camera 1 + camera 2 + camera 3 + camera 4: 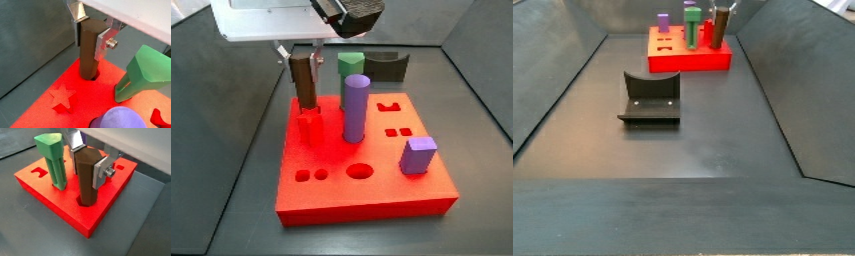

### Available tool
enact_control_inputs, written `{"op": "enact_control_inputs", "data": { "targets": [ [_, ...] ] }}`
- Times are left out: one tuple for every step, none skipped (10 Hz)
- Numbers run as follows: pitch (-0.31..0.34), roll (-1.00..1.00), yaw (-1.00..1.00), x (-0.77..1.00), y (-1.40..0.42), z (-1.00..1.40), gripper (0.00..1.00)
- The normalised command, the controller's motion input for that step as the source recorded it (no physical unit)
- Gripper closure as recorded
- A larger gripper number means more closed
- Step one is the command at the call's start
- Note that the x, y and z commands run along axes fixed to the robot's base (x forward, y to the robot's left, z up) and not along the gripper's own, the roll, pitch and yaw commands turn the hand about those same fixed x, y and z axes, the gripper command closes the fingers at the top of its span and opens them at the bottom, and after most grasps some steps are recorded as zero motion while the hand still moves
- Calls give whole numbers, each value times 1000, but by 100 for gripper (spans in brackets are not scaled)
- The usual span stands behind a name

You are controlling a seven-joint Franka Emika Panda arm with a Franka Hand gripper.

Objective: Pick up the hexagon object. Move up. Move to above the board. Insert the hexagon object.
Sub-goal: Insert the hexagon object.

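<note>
The hexagon object [88,62] is a brown bar standing upright, with its lower end over the edge of a hole near a corner of the red board [40,107]. It shows in both wrist views [87,188] and both side views [306,88] [723,30]. My gripper [89,37] is shut on the bar's upper part, with a silver finger [100,172] flat against each side. The gripper also shows in the other views [87,163] [302,52]. The board [40,180] lies on the grey floor [425,195] at the far end of the bin [680,62].
A green prism [53,158] [349,62] and a tall purple cylinder [356,105] [120,119] stand in the board close to the bar. A short purple block [418,155] and a red star shape [61,96] are also on it. The fixture [649,100] [389,66] stands on the floor beside the board.
</note>
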Motion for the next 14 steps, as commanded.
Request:
{"op": "enact_control_inputs", "data": {
  "targets": [
    [-23,50,0,-294,197,-611,100],
    [0,67,0,-249,266,-600,100],
    [-17,0,0,23,454,-414,100],
    [0,-53,0,331,351,-366,100],
    [-74,-20,0,294,43,-466,100],
    [-110,-29,0,406,0,-469,100],
    [-106,-47,0,509,0,-443,100],
    [-40,-61,0,634,14,-351,100],
    [-17,-49,-17,420,180,-240,100],
    [0,0,0,0,163,-374,100],
    [0,117,-34,-111,51,-483,100],
    [-3,334,-217,-360,-177,-554,100],
    [-39,394,-274,-306,-337,-457,100],
    [-54,424,-271,-274,-354,-423,100]
  ]
}}
